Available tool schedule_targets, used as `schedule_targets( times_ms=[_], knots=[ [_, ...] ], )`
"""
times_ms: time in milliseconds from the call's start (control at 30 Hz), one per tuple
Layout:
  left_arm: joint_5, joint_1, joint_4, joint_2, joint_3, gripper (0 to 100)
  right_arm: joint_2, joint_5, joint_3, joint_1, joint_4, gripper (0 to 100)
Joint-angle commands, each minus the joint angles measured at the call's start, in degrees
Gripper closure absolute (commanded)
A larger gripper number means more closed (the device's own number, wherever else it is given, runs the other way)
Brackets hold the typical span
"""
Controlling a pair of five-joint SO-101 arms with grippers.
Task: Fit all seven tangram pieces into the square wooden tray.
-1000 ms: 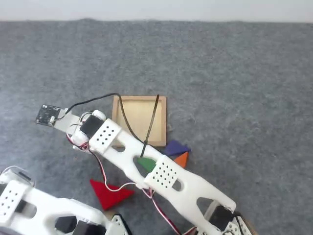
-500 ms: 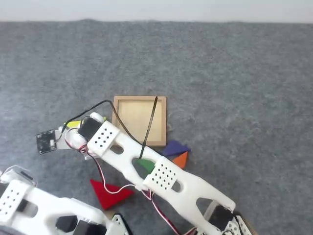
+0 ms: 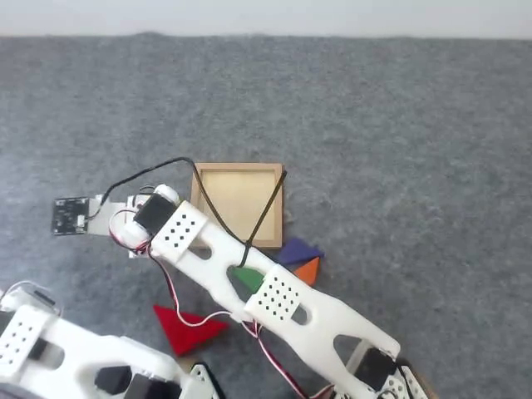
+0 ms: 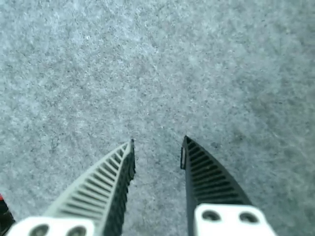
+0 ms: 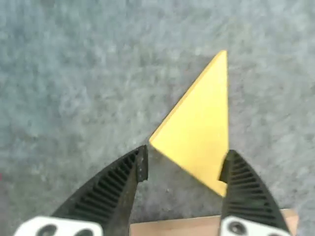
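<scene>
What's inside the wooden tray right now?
Bare wood floor, no pieces visible inside the tray. Two black cables cross it, and the right arm covers its near-left corner, so that part is hidden.

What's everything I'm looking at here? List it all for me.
tray: one, pale wood, mid-carpet, nothing in it
yellow triangle: one, yellow, flat on the carpet beside the tray
purple piece: one, purple, off the tray's near right corner
orange piece: one, orange, next to the purple piece
green piece: one, green, partly under the right arm
red triangle: one, red, near the arm bases
carpet: one, grey, under everything
cable: one, black, looped over the tray
right arm: one, white, stretched past the tray
left arm: one, white, near left corner
left pincer: one, open over bare carpet
right pincer: one, at the yellow triangle
</scene>
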Motion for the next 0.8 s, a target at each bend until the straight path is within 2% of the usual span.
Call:
schedule_targets(
  times_ms=[0, 133, 300, 500, 633, 767],
  knots=[
    [-0.53, 0.18, -1.14, -1.67, -0.4, 84, -5.32, -1.41, -2.46, -0.22, -3.47, 75.6],
    [-0.53, 0.18, -1.14, -1.67, -0.4, 84, -4.0, -4.31, 0.0, -1.1, -10.15, 75.6],
    [-0.53, 0.18, -1.14, -1.67, -0.4, 84, -1.71, -10.29, 0.88, -1.1, -16.04, 86.4],
    [-0.53, 0.18, -1.14, -1.67, -0.4, 84, 1.01, -11.52, 0.88, 0.31, -16.4, 92.0],
    [-0.53, 0.18, -1.14, -1.67, -0.4, 84, 1.27, -16.7, 0.97, 4.09, -15.87, 95.8],
    [-0.53, 0.18, -1.14, -1.67, -0.4, 84, 0.84, -16.26, 2.81, 7.69, -11.91, 98.7]
  ],
)
